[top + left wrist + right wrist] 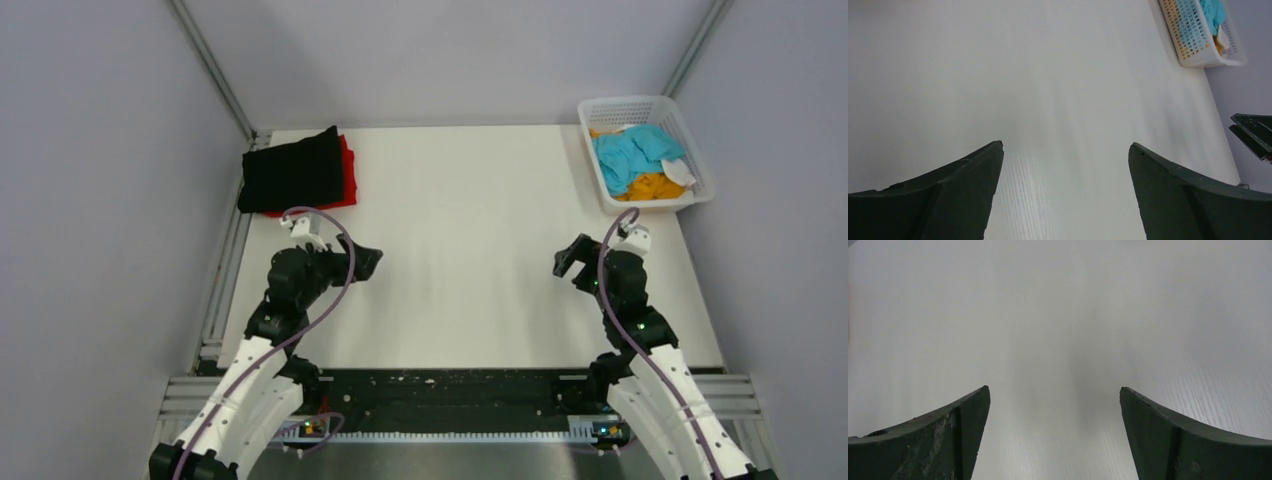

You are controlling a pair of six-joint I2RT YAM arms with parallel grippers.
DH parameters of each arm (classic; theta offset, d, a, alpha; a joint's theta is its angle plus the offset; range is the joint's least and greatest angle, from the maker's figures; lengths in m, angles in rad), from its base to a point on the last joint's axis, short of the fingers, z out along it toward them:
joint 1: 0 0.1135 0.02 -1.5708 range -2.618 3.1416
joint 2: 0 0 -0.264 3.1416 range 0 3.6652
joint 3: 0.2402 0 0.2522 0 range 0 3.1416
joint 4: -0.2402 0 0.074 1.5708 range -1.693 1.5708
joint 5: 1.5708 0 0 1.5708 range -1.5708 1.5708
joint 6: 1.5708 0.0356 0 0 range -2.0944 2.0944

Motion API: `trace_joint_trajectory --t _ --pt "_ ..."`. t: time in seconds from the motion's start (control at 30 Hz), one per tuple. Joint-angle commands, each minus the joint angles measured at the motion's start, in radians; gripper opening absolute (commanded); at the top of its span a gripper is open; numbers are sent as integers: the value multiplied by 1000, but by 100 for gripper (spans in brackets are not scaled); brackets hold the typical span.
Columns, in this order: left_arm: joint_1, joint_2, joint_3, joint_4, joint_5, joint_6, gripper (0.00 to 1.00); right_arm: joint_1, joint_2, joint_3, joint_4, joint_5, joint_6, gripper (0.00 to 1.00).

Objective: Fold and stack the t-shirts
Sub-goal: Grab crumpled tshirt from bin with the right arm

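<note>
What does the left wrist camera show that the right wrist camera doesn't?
Only the left wrist view: the white basket at upper right, the turquoise t-shirt inside it, and the right gripper at the frame's edge. Only the right wrist view: nothing beyond that gripper's own fingers up close. Both: bare white table beneath open jaws; the left gripper holds nothing either.

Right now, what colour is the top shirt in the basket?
Turquoise shirt, best seen in top external view.

Folded shirts (295,172) far left on table (470,230); loose shirts (632,155) in basket (628,108) far right.
</note>
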Motion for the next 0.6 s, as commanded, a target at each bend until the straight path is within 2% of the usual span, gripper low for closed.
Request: trace_joint_trajectory --t 0.0,0.17,0.27,0.4,0.57 --pt "2 5 28 30 -24 3 99 -3 36 65 68 11 -9 99" --pt "2 7 39 30 -45 14 99 -6 204 259 146 139 -32 99" --pt "2 7 36 29 -56 17 99 -27 411 451 152 250 -75 99" --pt "2 10 34 29 -71 20 99 -169 689 729 106 156 -135 99" --pt "2 38 41 30 -94 23 99 -324 990 985 58 101 -144 98"
